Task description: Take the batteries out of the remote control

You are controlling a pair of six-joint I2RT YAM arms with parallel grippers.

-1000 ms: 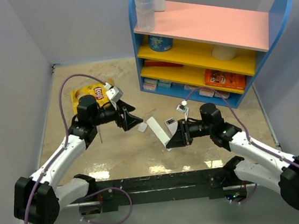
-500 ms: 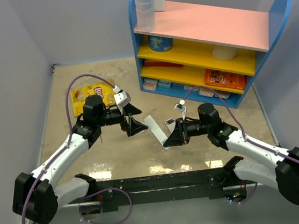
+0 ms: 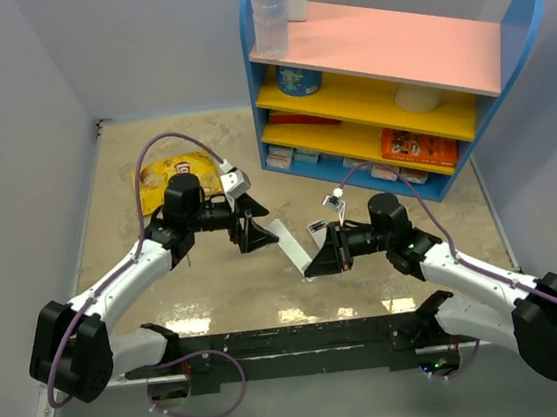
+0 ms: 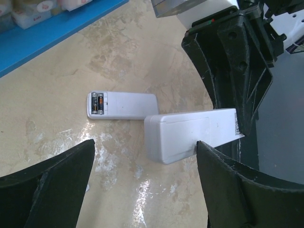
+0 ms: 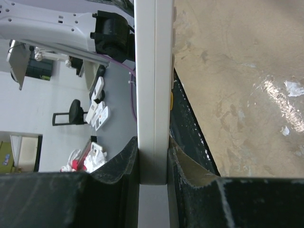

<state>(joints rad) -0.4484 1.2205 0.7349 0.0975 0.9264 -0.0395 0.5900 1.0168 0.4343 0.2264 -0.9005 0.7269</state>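
The remote control (image 4: 128,105) lies back up on the table, small and white in the top view (image 3: 317,227). Its slot at one end is open, and the two batteries (image 4: 97,103) sit side by side in it. My right gripper (image 5: 153,161) is shut on a wider, longer white slab-like device (image 5: 153,71) and holds it tilted above the table (image 3: 287,240). My left gripper (image 4: 147,190) is open and empty in the top view (image 3: 251,234). The device's free end (image 4: 180,137) lies just beyond its fingertips, against the right one. The remote is farther off.
A blue shelf unit (image 3: 385,86) with boxes and packets stands at the back right; its blue base (image 4: 47,33) shows beyond the remote. A yellow chip bag (image 3: 169,171) lies behind the left arm. A clear bottle (image 3: 269,8) stands on the shelf top.
My left gripper has moved right, up to the free end of the held device, and now covers the small white cover piece. My right gripper has shifted slightly left, still gripping the device.
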